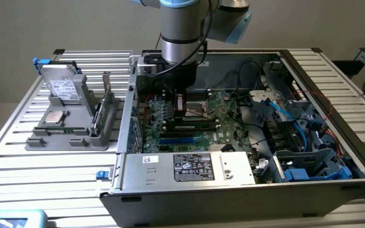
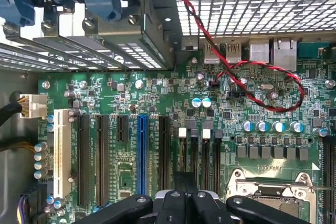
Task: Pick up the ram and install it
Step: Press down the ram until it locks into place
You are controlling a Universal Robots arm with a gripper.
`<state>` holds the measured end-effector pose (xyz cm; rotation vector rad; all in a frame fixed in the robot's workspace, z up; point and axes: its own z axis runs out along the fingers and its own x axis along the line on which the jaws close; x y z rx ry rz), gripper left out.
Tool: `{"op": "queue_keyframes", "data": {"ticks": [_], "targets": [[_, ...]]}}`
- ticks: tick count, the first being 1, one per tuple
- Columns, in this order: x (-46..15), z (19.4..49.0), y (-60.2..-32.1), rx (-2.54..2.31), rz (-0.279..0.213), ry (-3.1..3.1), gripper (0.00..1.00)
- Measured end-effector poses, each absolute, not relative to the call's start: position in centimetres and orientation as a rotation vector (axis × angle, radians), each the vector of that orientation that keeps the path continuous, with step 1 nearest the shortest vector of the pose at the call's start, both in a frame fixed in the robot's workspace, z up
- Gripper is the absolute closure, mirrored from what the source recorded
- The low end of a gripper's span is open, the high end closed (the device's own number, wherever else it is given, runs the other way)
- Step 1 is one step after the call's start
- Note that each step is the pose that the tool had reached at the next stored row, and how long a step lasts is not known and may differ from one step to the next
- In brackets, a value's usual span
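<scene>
Grey computer case (image 1: 233,190) lies open; its green motherboard (image 1: 189,118) sits centre. At twelve o'clock the gripper (image 1: 181,113) hovers over the ram (image 1: 192,127), closed, whether on anything unclear. Misalignment with the slot could jam the stick.

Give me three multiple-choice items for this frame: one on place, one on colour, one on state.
1. Where is the gripper?
A. Over the grey holder outside the case
B. Inside the case, above the motherboard
C. Over the labelled power supply

2. What colour is the one long slot that stands out among the black ones in the wrist view?
A. Red
B. Yellow
C. Blue

3. How is the computer case?
A. Open, board exposed
B. Closed with its panel on
C. Standing upright, closed

Key: 1 B, the gripper reaches down over the motherboard. 2 C, the blue slot runs between black ones. 3 A, the computer case lies open with the board in plain sight.
</scene>
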<state>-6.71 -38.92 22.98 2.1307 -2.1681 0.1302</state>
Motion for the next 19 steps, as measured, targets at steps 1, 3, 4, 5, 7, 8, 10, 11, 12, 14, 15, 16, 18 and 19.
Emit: {"op": "queue_keyframes", "data": {"ticks": [1, 3, 4, 5, 7, 8, 10, 11, 12, 14, 15, 16, 18, 19], "targets": [[-6.71, 22.98, -38.92, 2.129, 0.13, -2.169, 0.89], [-6.71, 22.96, -38.92, 2.128, 0.131, -2.172, 0.89], [-6.68, 22.94, -38.92, 2.128, 0.133, -2.173, 0.89], [-6.61, 22.93, -38.92, 2.128, 0.133, -2.173, 0.89], [-6.42, 22.92, -38.93, 2.127, 0.135, -2.175, 0.89], [-6.34, 22.91, -38.93, 2.127, 0.135, -2.176, 0.89], [-6.17, 22.89, -38.92, 2.127, 0.137, -2.178, 0.89], [-6.12, 22.87, -38.92, 2.126, 0.137, -2.178, 0.89], [-6.09, 22.84, -38.92, 2.126, 0.138, -2.179, 0.89], [-6.09, 22.71, -38.93, 2.126, 0.14, -2.18, 0.89], [-6.09, 22.64, -38.93, 2.125, 0.14, -2.181, 0.89], [-6.09, 22.59, -38.93, 2.125, 0.141, -2.182, 0.89], [-6.09, 22.51, -38.93, 2.125, 0.142, -2.183, 0.89], [-6.09, 22.48, -38.92, 2.125, 0.142, -2.183, 0.89]]}}
